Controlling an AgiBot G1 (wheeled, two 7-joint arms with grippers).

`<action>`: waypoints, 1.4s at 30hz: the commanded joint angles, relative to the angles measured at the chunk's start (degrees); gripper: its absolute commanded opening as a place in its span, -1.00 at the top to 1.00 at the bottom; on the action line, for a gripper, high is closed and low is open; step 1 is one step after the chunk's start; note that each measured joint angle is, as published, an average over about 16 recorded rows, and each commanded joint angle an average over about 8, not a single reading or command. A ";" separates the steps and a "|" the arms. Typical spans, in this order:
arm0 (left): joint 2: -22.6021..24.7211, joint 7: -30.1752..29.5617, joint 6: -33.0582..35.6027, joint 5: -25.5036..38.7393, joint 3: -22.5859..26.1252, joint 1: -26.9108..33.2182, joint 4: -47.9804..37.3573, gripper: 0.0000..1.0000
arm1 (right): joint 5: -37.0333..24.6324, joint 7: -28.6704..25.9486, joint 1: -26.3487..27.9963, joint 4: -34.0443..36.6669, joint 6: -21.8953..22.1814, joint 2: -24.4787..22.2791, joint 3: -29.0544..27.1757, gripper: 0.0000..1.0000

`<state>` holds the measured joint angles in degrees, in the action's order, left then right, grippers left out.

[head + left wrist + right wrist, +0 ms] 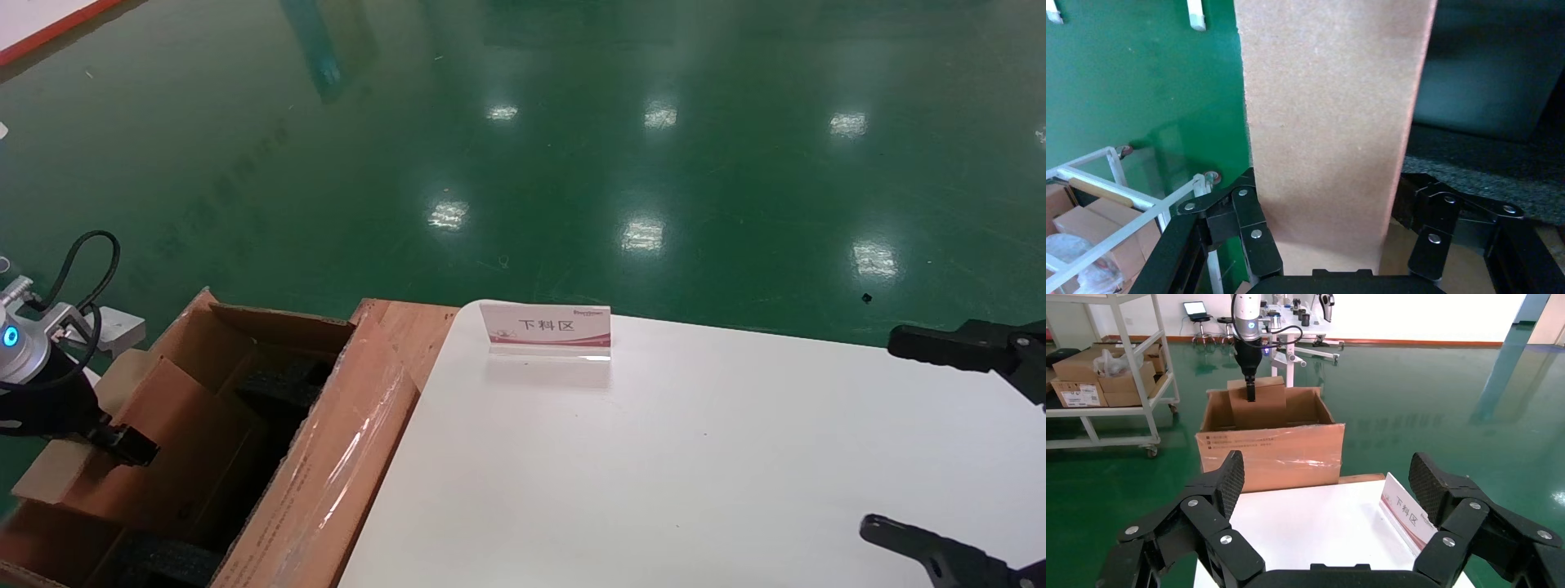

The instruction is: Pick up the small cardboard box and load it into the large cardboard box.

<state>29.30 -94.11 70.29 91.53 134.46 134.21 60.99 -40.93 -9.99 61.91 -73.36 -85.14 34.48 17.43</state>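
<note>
The left gripper was clamped on the small cardboard box, its fingers pressed against the two flat faces of the slim carton. It held that carton on edge, the lower part sunk into the open top of the large cardboard box and the upper edge standing above the rim. In the head view this sat at about eight o'clock. Black foam pads lay inside the large carton, just beside the held one, and glossy tape ran along the near flap.

The right gripper hung over the white table at about four o'clock in the head view, its jaws spread wide with nothing between them. A small placard stood near the table's far edge, at about twelve o'clock. Beyond it stretched the green floor. The right wrist view showed a white shelf rack with cartons well apart from the large carton.
</note>
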 commanded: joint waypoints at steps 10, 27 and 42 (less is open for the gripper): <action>0.00 0.10 0.16 0.13 0.04 0.10 -0.01 -1.00 | 0.01 0.00 0.00 0.00 0.00 0.00 0.00 -1.00; 0.39 3.41 -1.89 0.62 -1.47 2.46 5.03 -1.00 | 0.01 0.01 0.02 0.03 -0.01 0.00 0.02 -1.00; 0.11 15.72 -12.10 -4.17 -8.99 8.85 16.62 -1.00 | 0.03 0.04 0.04 0.05 0.00 -0.01 0.06 -1.00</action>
<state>29.49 -79.56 58.95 88.03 125.96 142.91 77.43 -40.89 -9.95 61.95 -73.31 -85.14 34.47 17.49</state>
